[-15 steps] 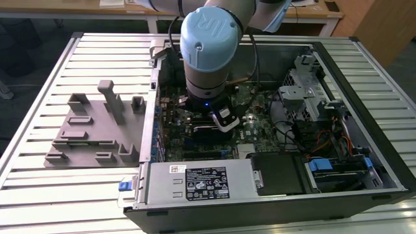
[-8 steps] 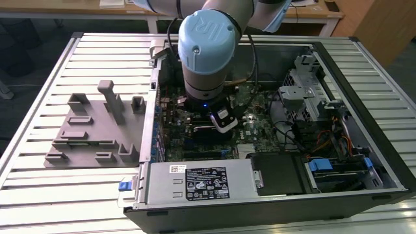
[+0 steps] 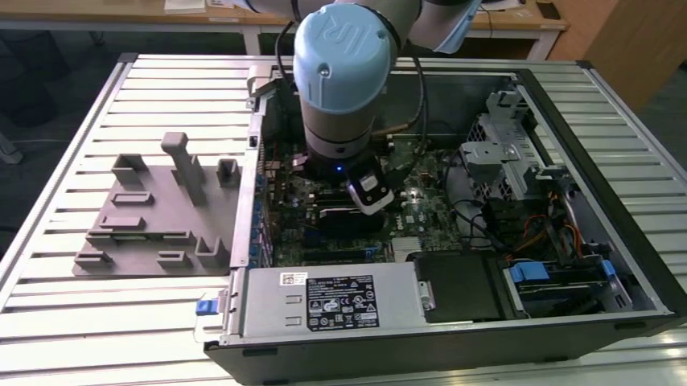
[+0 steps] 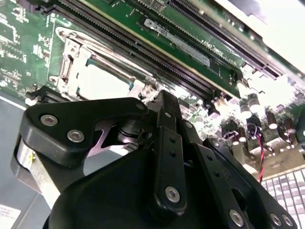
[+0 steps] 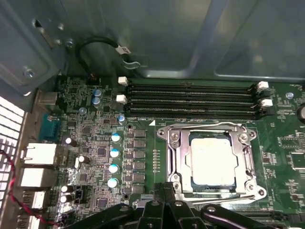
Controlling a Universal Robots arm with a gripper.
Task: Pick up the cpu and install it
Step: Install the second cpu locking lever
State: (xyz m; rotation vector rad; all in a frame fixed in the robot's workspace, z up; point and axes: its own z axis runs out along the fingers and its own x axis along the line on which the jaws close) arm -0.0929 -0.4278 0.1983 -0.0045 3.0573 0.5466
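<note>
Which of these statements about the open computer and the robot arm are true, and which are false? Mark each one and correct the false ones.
1. The cpu lies inside the socket frame on the motherboard. True.
2. The gripper holds the cpu up in the air. False: the cpu sits in the socket, beside the gripper.
3. The arm reaches down into the open computer case. True.
4. The grey tray stands inside the case. False: it stands on the table, at the exterior view's left of the case.
5. The memory slots run alongside the socket. True.
</note>
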